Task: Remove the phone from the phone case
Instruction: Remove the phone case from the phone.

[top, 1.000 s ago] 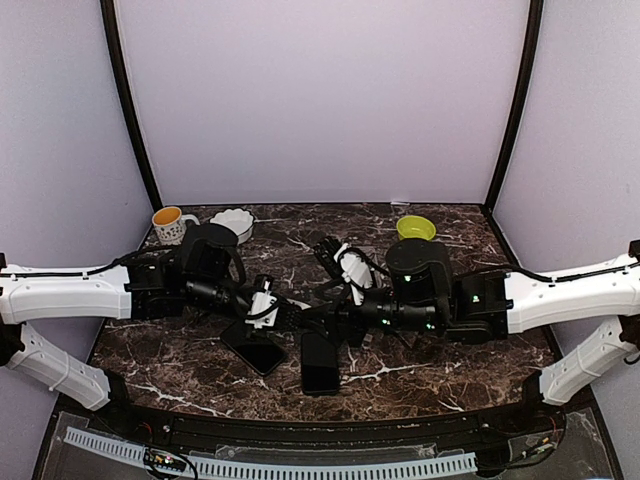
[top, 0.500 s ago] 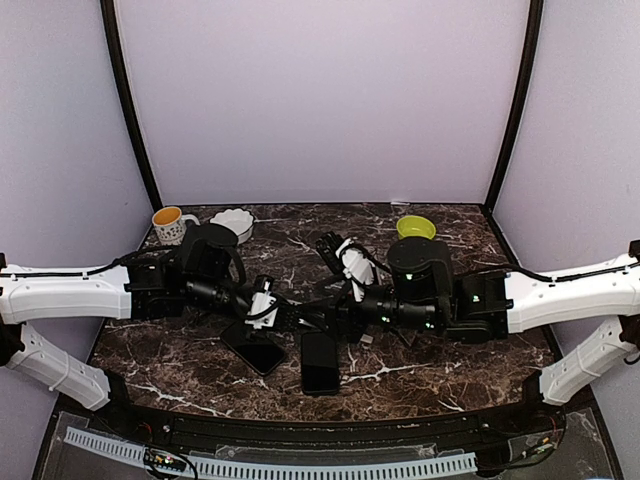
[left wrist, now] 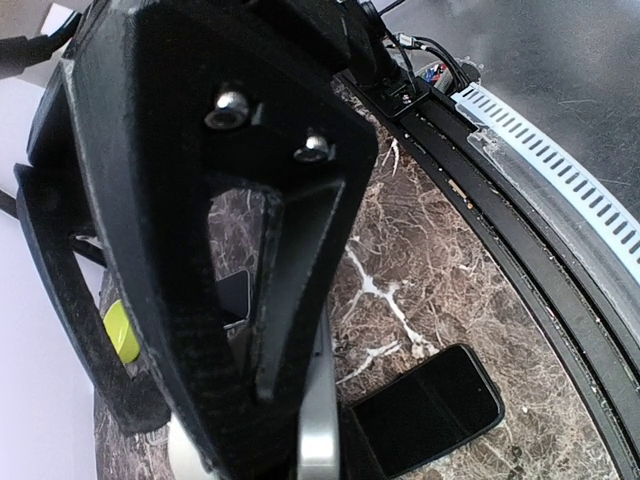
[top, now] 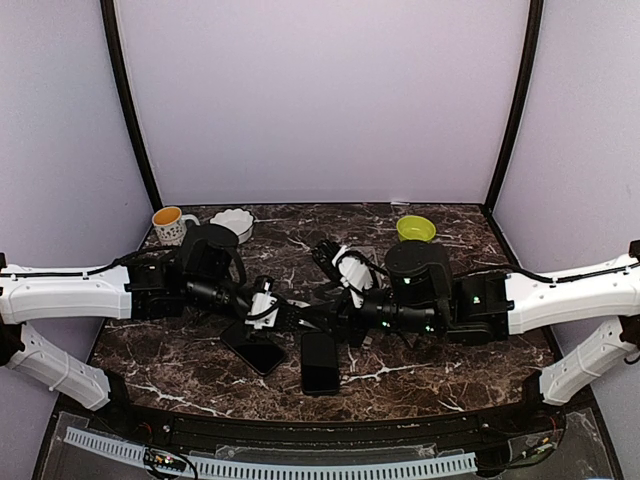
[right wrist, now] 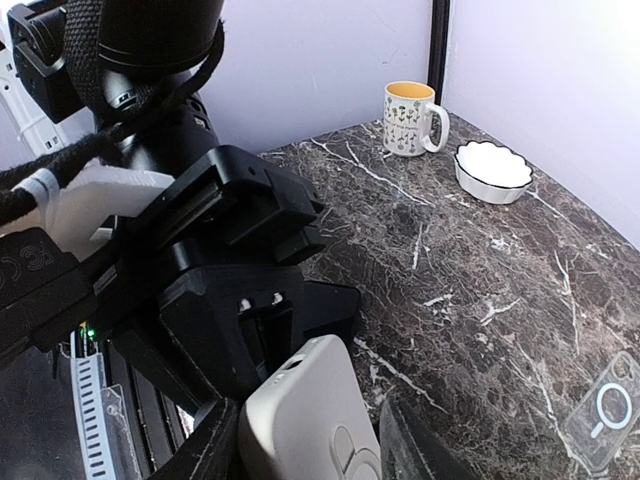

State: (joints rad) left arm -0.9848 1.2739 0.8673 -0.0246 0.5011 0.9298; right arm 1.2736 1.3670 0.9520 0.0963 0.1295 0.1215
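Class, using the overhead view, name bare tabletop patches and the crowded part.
Bare: back strip between white bowl and green bowl; front, right of the black phones. Crowded: centre, where left end effector and right end effector meet at phone case.

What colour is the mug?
Mug: white, small flower prints, yellow inside; best in right wrist view.

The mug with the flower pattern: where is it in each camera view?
Top external: the mug is at the far left, beside the white bowl.
Left wrist: not in it.
Right wrist: the mug is at the top, right of the middle, beside the white bowl.
Shared landmark: the white bowl.
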